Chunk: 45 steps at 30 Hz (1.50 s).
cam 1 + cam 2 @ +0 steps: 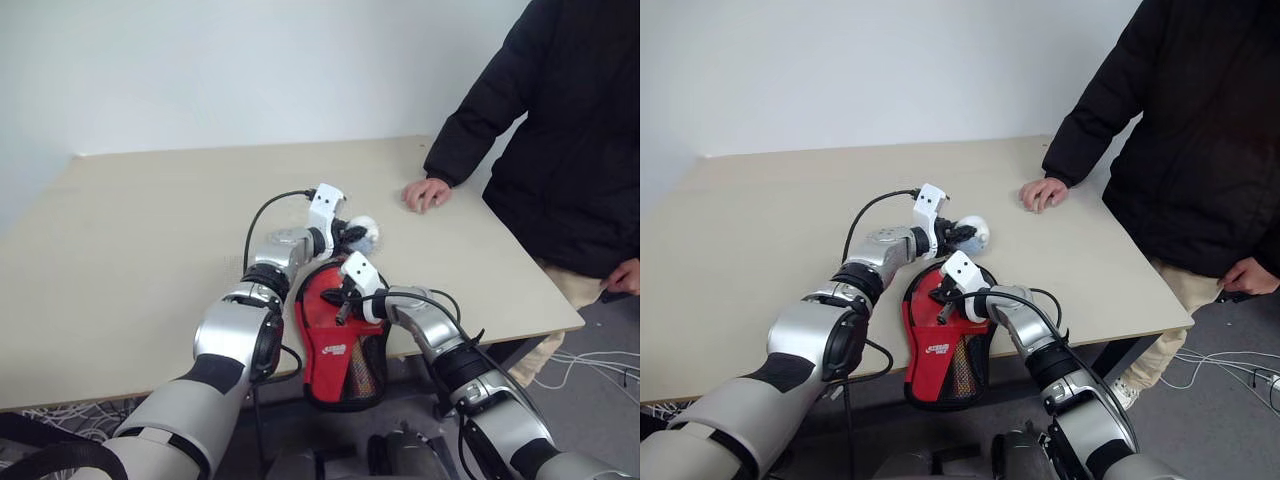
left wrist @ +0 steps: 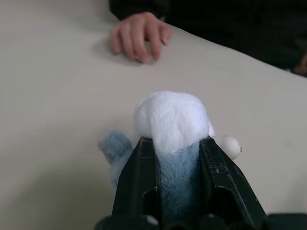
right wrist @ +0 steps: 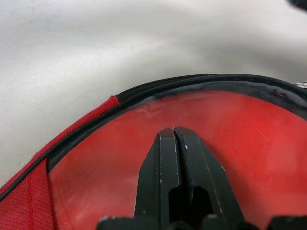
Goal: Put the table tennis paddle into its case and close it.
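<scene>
Left gripper (image 1: pixel 362 236) pinches a white-and-blue fluffy lump (image 2: pixel 173 125); right gripper (image 1: pixel 343 312) rests on the case (image 1: pixel 340 345).

At centre frame the left fingers (image 2: pixel 139 179) clamp the lump over the table (image 1: pixel 140 230), its lower part hidden between them. Just below, the right fingers (image 3: pixel 160 172) are pressed together, empty, over the case's red side, which overhangs the table's near edge. The table tennis paddle cannot be made out. At upper right a person's hand (image 1: pixel 427 193) rests on the table, the body cut off by the frame.
</scene>
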### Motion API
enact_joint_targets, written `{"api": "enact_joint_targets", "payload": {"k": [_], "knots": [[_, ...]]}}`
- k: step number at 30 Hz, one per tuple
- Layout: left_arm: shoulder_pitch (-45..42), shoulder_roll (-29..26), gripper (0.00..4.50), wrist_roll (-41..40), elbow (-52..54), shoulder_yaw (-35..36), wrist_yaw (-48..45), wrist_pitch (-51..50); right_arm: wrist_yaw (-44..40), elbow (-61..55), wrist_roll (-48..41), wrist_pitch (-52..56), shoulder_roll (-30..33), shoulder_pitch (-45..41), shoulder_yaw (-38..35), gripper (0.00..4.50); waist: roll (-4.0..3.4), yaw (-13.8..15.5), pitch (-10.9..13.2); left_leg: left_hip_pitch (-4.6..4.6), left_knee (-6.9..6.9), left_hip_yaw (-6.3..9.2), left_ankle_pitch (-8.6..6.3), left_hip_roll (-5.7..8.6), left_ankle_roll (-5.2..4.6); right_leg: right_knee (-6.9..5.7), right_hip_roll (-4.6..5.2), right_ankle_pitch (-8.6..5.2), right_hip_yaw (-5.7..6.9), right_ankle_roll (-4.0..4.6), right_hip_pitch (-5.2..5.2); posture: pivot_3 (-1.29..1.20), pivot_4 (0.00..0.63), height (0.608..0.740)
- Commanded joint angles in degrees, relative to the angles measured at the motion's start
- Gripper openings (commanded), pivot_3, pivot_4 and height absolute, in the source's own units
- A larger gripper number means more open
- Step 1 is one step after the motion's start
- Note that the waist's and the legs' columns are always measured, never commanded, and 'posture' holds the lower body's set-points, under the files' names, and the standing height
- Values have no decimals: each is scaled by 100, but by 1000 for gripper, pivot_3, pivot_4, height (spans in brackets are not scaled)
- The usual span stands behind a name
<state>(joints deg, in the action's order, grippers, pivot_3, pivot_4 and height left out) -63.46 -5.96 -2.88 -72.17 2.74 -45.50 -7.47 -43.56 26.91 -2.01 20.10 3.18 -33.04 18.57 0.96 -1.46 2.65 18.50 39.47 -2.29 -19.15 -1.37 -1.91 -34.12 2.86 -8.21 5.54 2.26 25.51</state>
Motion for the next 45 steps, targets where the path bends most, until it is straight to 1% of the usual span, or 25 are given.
{"api": "enact_joint_targets", "payload": {"k": [1, 8, 12, 17, 18, 19, 20, 25, 31, 32, 37, 41, 45], "knots": [[2, -33, 695, 58, 465, -223, -708, -40, -53, 391, 188, 280, -9, 224, 284, 26, 0, -1, 0, 0, 0, 0, 0, 0, 0, 0, -1, 0, 0, 0, 0, 0, 0, 740], [144, -357, 695, 315, 630, -587, -1291, -186, -55, 409, 201, 270, -22, 213, 287, 26, 0, -1, 0, -2, 0, 1, -2, -4, -4, 0, -2, 0, -4, 0, 0, 0, 0, 740], [268, -524, 695, 362, 858, -817, -1960, -315, -49, 415, 206, 268, -22, 211, 290, 26, -1, -17, -2, -2, 0, 0, -5, -4, -9, 1, -4, -1, -7, 0, 0, 0, 0, 740], [401, -626, 695, 428, 1031, -973, -2237, -411, -54, 438, 207, 261, -20, 196, 290, 26, 1, -18, -4, -3, 0, -2, -8, -7, -14, 2, -4, -1, -12, 0, 0, 0, 0, 740], [454, -668, 695, 461, 1109, -1070, -2445, -519, -56, 440, 207, 262, -22, 193, 291, 26, 2, -18, -6, -3, 0, -2, -8, -8, -14, 2, -3, -1, -13, 0, 0, 0, 0, 740], [508, -702, 1170, 496, 1197, -1155, -2581, -565, -58, 439, 206, 265, -23, 191, 292, 0, 1, -20, -7, -3, 0, -2, -8, -8, -15, 2, -3, -1, -13, 0, 0, 0, 0, 740], [548, -727, 1313, 516, 1271, -1216, -2669, -603, -59, 439, 206, 266, -25, 190, 293, 0, 1, -29, -8, -3, 0, -3, -9, -7, -16, 2, -4, -1, -13, 0, 0, 0, 0, 740], [726, -813, 2814, 499, 1645, -1327, -2792, -736, -63, 481, 206, 255, -42, 153, 298, 0, -2, -92, -28, -3, 0, -2, -11, -8, -20, 2, -3, -1, -15, 0, -1, 0, 0, 740], [861, -997, 4333, 404, 2032, -1340, -2924, -981, -70, 561, 210, 218, -73, 106, 306, 0, -8, -140, -36, -6, 1, -4, -14, -12, -25, 2, -3, -1, -22, 0, -1, 0, 0, 740], [859, -1038, 4444, 397, 2082, -1326, -2906, -993, -70, 571, 210, 216, -78, 99, 308, 0, -8, -146, -37, -6, 1, -6, -14, -12, -26, 2, -5, -1, -24, -1, 0, 0, 0, 740], [831, -1404, 4444, 300, 2468, -1298, -3170, -1228, -71, 598, 206, 215, -93, 82, 316, 0, -9, -153, -36, -8, 1, -8, -14, -15, -26, -1, -8, -1, -25, 0, 2, 0, 0, 740], [860, -1840, 4444, 222, 2966, -1316, -3541, -1495, -63, 632, 206, 197, -102, 68, 317, 0, -10, -149, -36, -9, 1, -9, -14, -16, -25, -3, -12, -2, -26, 0, 3, 0, 0, 740], [918, -2293, 4444, 230, 3343, -1285, -3701, -1560, -74, 665, 207, 171, -115, 57, 331, 0, -12, -147, -35, -12, 12, -9, -13, -20, -24, -17, -9, -2, -29, 1, 3, 0, 0, 740]]}}
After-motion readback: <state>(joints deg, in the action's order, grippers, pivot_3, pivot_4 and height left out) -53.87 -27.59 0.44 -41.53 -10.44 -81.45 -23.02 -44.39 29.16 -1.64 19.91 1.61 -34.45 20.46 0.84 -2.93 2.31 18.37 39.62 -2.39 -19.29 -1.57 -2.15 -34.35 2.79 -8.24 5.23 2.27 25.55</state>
